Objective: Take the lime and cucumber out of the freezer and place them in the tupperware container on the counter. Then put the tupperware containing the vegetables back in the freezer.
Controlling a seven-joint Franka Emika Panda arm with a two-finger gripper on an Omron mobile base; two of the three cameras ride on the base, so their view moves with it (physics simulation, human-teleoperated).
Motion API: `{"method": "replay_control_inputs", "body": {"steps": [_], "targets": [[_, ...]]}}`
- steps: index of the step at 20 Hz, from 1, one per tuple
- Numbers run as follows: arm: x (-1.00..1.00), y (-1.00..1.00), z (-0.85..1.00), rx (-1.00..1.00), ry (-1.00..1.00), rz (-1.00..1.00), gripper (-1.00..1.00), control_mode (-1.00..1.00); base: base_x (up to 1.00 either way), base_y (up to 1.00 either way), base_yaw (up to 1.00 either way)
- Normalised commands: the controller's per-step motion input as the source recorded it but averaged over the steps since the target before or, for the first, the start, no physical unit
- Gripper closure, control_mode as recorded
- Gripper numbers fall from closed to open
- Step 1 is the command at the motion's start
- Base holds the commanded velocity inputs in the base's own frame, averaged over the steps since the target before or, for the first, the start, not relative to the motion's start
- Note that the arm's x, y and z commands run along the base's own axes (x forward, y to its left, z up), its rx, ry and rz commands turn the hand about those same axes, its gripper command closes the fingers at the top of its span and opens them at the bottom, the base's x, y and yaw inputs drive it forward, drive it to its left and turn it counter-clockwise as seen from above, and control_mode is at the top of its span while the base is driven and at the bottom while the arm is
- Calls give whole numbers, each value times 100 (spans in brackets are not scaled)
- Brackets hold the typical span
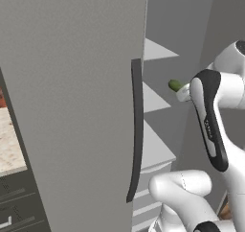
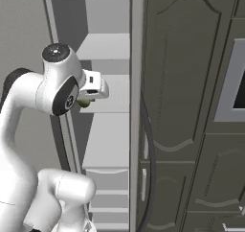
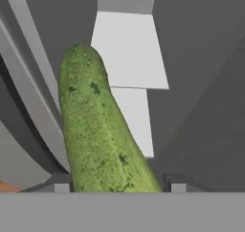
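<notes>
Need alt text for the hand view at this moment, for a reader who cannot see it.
A long dark green cucumber runs up from between the two finger tips of the gripper, one tip on each side of it. Behind it are the pale grey shelves and darker grey inner walls of the freezer.

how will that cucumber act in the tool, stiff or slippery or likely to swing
The cucumber looks straight and stiff, so it probably won't flop. It juts far beyond the tool, so it may pivot or droop if gripped near one end. Its rounded skin might slip, and it would likely roll once set down.
</notes>
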Motion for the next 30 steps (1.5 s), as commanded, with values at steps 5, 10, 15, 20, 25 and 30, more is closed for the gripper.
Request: {"method": "replay_control_inputs", "body": {"steps": [5,10,15,20,25,30], "targets": [[-62,32,28,-1,0,0,100,-100,0,0,0],[-16,15,2,-3,-1,0,100,-100,0,0,0],[0,0,0,0,0,0,100,-100,0,0,0],[0,0,0,0,0,0,100,-100,0,0,0],[-4,0,0,0,0,0,100,100,-25,0,0],[0,0,0,0,0,0,100,100,-98,16,1]]}}
